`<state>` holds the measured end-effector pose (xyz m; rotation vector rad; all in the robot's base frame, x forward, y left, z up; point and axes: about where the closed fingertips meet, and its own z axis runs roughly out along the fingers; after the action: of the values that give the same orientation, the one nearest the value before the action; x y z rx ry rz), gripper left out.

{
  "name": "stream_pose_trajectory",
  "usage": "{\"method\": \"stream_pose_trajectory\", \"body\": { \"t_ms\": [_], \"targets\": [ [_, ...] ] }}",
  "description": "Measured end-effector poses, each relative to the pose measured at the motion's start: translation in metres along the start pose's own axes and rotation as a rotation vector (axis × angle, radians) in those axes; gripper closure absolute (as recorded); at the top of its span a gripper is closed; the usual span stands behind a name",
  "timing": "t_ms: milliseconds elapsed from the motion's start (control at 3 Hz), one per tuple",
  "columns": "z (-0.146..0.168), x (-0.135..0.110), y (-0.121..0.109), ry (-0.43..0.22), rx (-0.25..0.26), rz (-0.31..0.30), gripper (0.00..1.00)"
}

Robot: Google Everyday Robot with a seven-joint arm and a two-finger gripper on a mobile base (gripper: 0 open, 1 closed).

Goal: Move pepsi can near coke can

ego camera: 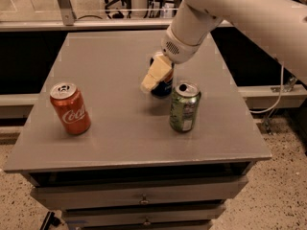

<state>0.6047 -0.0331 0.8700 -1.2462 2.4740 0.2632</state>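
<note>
Obs., single camera view looking down on grey counter (115,133) from its front edge.

Pincer (152,78): cream-coloured, carried on a white arm (206,18) that enters from the top right of the view and slants down toward the middle of the counter. Pincer sits low over the counter, a little behind centre, tip pointing down and toward the left edge as seen. It lies directly against or in front of the pepsi can (165,84), covering the can's left side and most of its upper half. Whether the pincer is apart, together or clamped on the can: cannot tell, the can and the pincer body hide one another.

Pepsi can: upright on the counter, near the middle, slightly toward the back edge. Only the dark blue lower right part of the body shows; logo not readable.

Coke can (71,110): upright, near the left edge as seen, nearer the front edge than the back edge. White cursive lettering faces the camera, silver top with tab visible. Well apart from the pepsi can, with bare counter between them.

Green can (184,108): upright, just beside the pepsi can on its front-right side, closer to the front edge. Opened top visible. Not touching.

Below the counter's front edge: drawers (144,195) with small knobs, closed
</note>
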Motion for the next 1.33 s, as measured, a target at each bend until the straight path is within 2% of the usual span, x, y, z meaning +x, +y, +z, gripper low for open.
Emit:
{"method": "stream_pose_trajectory", "body": {
  "t_ms": [333, 1333],
  "targets": [
    [0.005, 0.002, 0.003, -0.006, -0.022, -0.002, 0.19],
    [-0.030, -0.002, 0.027, -0.084, -0.041, -0.060, 0.89]
  ]
}}
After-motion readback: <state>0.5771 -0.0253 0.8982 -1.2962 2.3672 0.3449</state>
